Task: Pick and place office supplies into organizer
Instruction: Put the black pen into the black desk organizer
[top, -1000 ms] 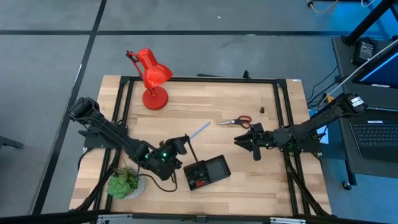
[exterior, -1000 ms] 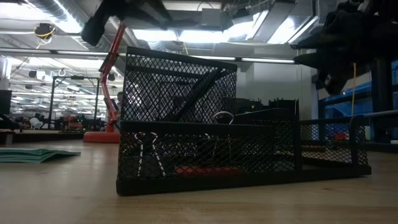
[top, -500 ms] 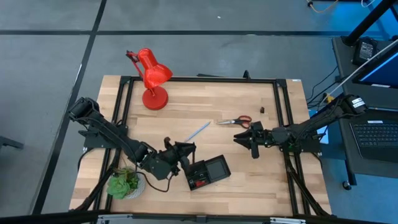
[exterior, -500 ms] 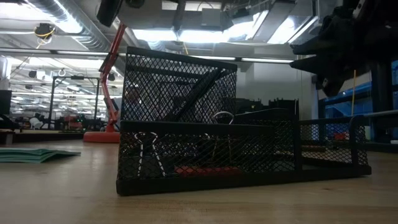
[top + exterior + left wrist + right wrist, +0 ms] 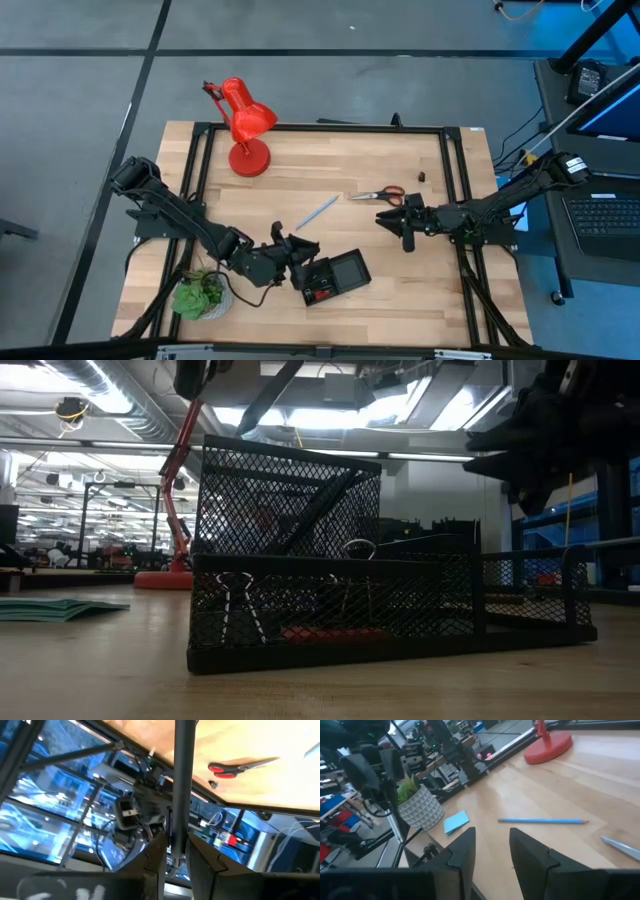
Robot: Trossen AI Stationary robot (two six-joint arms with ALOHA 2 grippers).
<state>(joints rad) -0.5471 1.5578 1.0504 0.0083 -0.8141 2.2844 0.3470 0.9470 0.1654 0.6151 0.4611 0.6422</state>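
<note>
My left gripper (image 5: 292, 249) hovers just left of the black mesh organizer (image 5: 338, 274), shut on a thin black pen (image 5: 182, 780). In the low view the pen (image 5: 270, 385) slants above the organizer (image 5: 340, 600), which holds binder clips (image 5: 235, 610) and a red piece (image 5: 325, 632). My right gripper (image 5: 393, 232) hangs open above the table, right of the organizer and near the red-handled scissors (image 5: 378, 195). A light blue pen (image 5: 318, 210) lies flat between the arms. The light blue notepad (image 5: 456, 821) lies flat beside the plant pot. A tiny black clip (image 5: 421, 177) sits beyond the scissors. My left gripper pinches the black pen's shaft (image 5: 178, 837) between its two fingers (image 5: 155, 855). The pen runs on past the fingertips and is lifted clear of the table. In the low view it slants above the organizer's tall compartment.
A red desk lamp (image 5: 245, 125) stands at the far left of the table. A green potted plant (image 5: 203, 295) sits at the near left corner, beside my left arm. Bare wood lies right of the organizer and along the near edge.
My left gripper has moved toward the table's right and near edge, closer to the organizer, and has turned. The pen in it has tipped to a slant above the organizer. My right gripper has stayed where it was.
</note>
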